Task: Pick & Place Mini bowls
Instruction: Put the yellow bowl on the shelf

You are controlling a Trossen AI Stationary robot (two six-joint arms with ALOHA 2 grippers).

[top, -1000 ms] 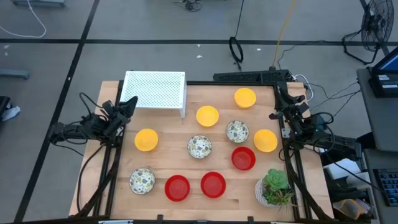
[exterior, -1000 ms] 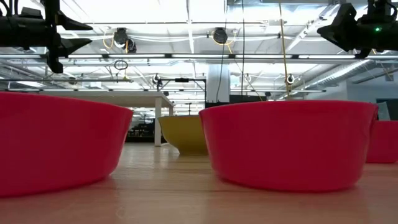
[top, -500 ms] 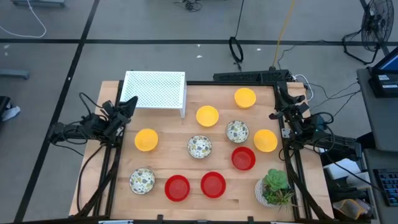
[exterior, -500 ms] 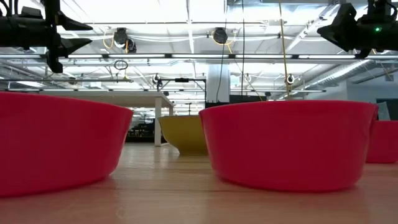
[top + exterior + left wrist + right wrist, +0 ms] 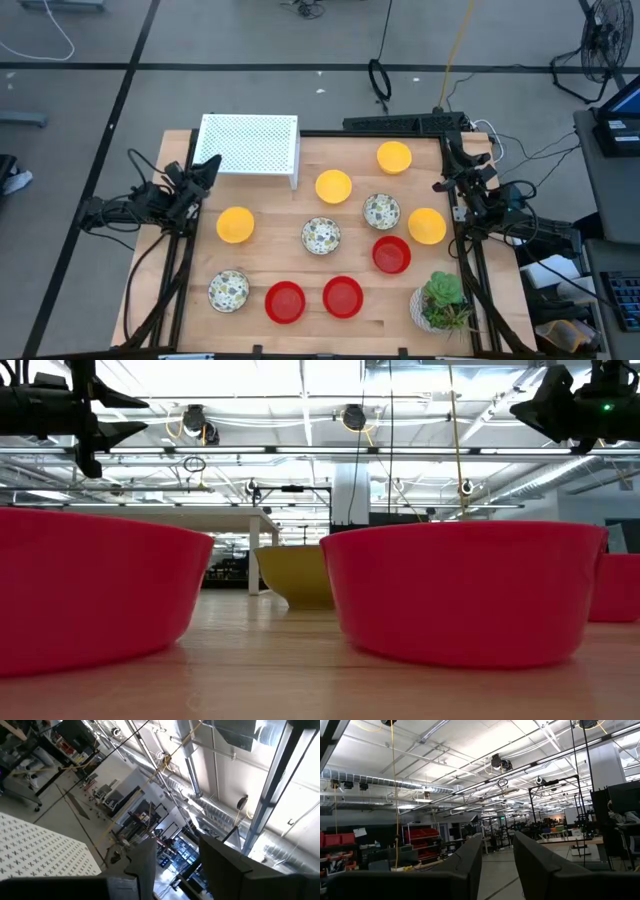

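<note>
On the wooden surface (image 5: 270, 250): ten small round mini bowls (image 5: 333, 186), yellow, red and speckled white, spread from far to near edge.
Left claw (image 5: 208, 166): left edge, parted, empty.
Right claw (image 5: 446, 152): right edge, parted, empty.

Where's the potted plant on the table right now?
In the high view, the potted plant stands at the table's near right corner, just right of a red bowl and below another red bowl.

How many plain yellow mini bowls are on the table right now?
4. One small round yellow bowl sits at the far right, one near the table's middle, one on the left side, one by the right edge. None looks hidden.
</note>
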